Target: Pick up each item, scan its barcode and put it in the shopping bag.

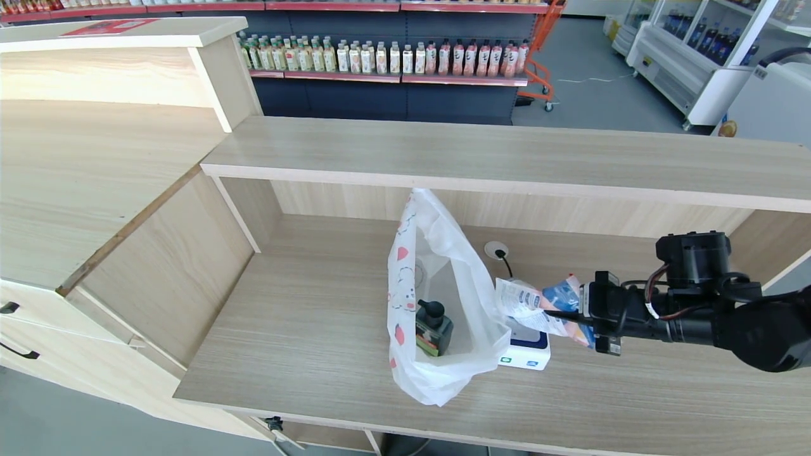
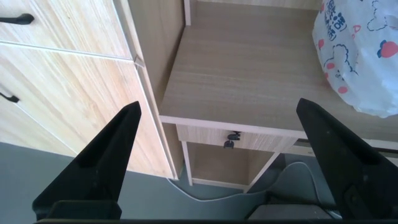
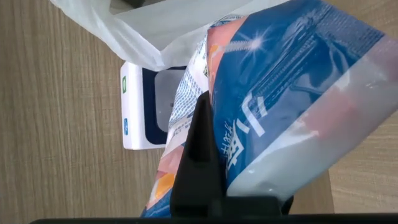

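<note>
My right gripper [image 1: 573, 316] is shut on a blue, white and orange snack pouch [image 1: 538, 307], holding it in the air just above the white and blue barcode scanner [image 1: 527, 351]. In the right wrist view the pouch [image 3: 280, 106] covers one finger [image 3: 200, 155], with the scanner [image 3: 146, 106] on the counter beneath. Left of the scanner stands the white shopping bag [image 1: 431, 297] with red prints, its mouth open toward me, and a dark pump bottle [image 1: 433, 328] sits inside. My left gripper [image 2: 217, 162] is open, raised near the counter's front left corner, with the bag [image 2: 364, 56] off to one side.
The wooden counter [image 1: 304, 329] has a raised shelf [image 1: 507, 155] along the back and a side wall on the left. A cable port [image 1: 496, 250] sits behind the bag. Drawers [image 2: 56, 74] stand left of the counter. Store shelves with bottles [image 1: 380, 57] are far behind.
</note>
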Available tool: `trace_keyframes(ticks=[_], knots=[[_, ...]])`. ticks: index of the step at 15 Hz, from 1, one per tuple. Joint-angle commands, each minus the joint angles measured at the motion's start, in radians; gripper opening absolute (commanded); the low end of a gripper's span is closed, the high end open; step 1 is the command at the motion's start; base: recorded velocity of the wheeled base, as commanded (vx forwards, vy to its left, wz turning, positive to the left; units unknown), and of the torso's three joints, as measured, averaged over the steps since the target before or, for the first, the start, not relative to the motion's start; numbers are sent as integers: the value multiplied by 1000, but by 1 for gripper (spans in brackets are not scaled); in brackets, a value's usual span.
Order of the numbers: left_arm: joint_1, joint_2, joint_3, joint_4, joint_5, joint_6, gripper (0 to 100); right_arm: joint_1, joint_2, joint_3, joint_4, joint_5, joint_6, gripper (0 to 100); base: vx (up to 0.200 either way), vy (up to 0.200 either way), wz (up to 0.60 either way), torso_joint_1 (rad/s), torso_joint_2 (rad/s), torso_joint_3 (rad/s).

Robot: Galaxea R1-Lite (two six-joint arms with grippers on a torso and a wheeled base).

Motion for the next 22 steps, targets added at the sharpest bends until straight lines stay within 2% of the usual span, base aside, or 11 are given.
trace_keyframes(ticks=[1, 8, 10, 12, 13, 16, 17, 18, 19, 20, 22], knots=[[0, 0, 0, 0, 1, 0, 100, 4, 7, -17, 0, 2, 1, 0, 0, 0, 0, 0, 0, 0], [0, 0, 0, 0, 1, 0, 100, 6, 12, -20, 0, 3, -1, 0, 0, 0, 0, 0, 0, 0], [0, 0, 0, 0, 1, 0, 100, 3, -65, -20, 14, 5, 74, 0, 0, 0, 0, 0, 0, 0], [0, 0, 0, 0, 1, 0, 100, 3, -171, -18, 34, 0, 263, 0, 0, 0, 0, 0, 0, 0], [0, 0, 0, 0, 1, 0, 100, 6, -290, -15, 59, -14, 490, 0, 0, 0, 0, 0, 0, 0], [0, 0, 0, 0, 1, 0, 100, 32, -437, -12, 121, -23, 939, 0, 0, 0, 0, 0, 0, 0], [0, 0, 0, 0, 1, 0, 100, 43, -447, -12, 137, -41, 1062, 0, 0, 0, 0, 0, 0, 0], [0, 0, 0, 0, 1, 0, 100, 52, -447, -14, 143, -64, 1130, 0, 0, 0, 0, 0, 0, 0], [0, 0, 0, 0, 1, 0, 100, 89, -444, -12, 151, -109, 1288, 0, 0, 0, 0, 0, 0, 0], [0, 0, 0, 0, 1, 0, 100, 101, -440, -9, 152, -120, 1346, 0, 0, 0, 0, 0, 0, 0], [0, 0, 0, 0, 1, 0, 100, 109, -437, 8, 154, -121, 1366, 0, 0, 0, 0, 0, 0, 0]])
